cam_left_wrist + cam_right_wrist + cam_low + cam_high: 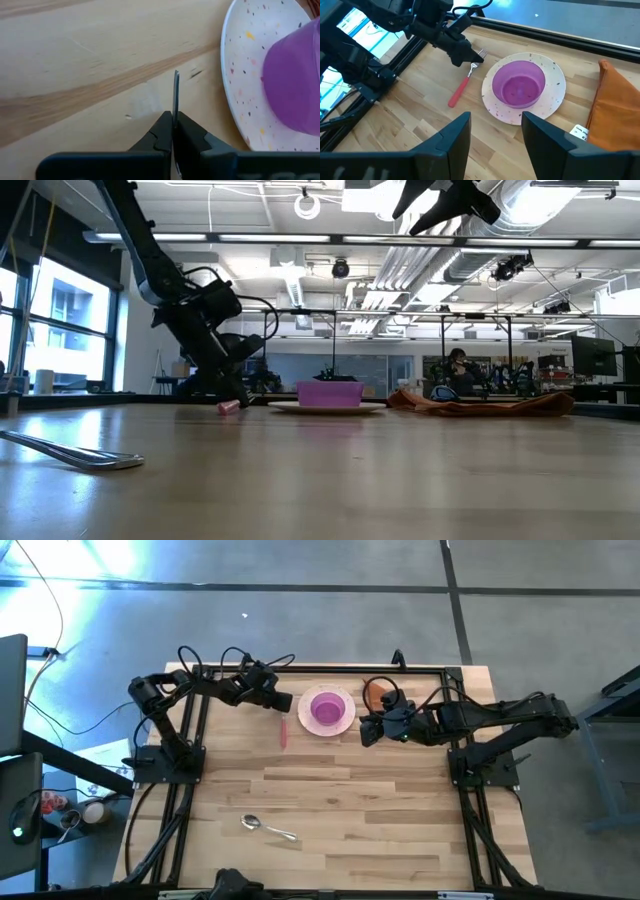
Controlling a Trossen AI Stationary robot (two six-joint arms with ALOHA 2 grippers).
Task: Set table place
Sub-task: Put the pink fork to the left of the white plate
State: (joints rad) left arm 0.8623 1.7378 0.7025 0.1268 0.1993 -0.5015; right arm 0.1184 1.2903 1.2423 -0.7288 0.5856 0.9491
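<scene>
A white speckled plate [345,720] lies at the far middle of the wooden table [380,820], with a purple bowl [326,708] standing on it. An orange napkin [374,691] lies just right of the plate. My left gripper [283,701] is shut on the metal end of a pink-handled fork [460,91] left of the plate. My right gripper [495,131] is open and empty, above the table near the plate's right side. A silver spoon [268,828] lies flat near the table's near edge; it also shows in the low view [75,453]. My left gripper pinches the fork's metal neck [472,64], just behind the tines, between its two fingers. The tines stick out past the fingertips, seen edge-on in the left wrist view [176,92]. The fingers slant down from the table's left. The pink handle's free end [230,407] rests on the table.
Black frame rails [300,668] run along the table's edges, and the arm bases stand at left [165,762] and right [485,768]. Bare planks lie between the plate and the spoon. A person sits in the room far behind the table [457,365].
</scene>
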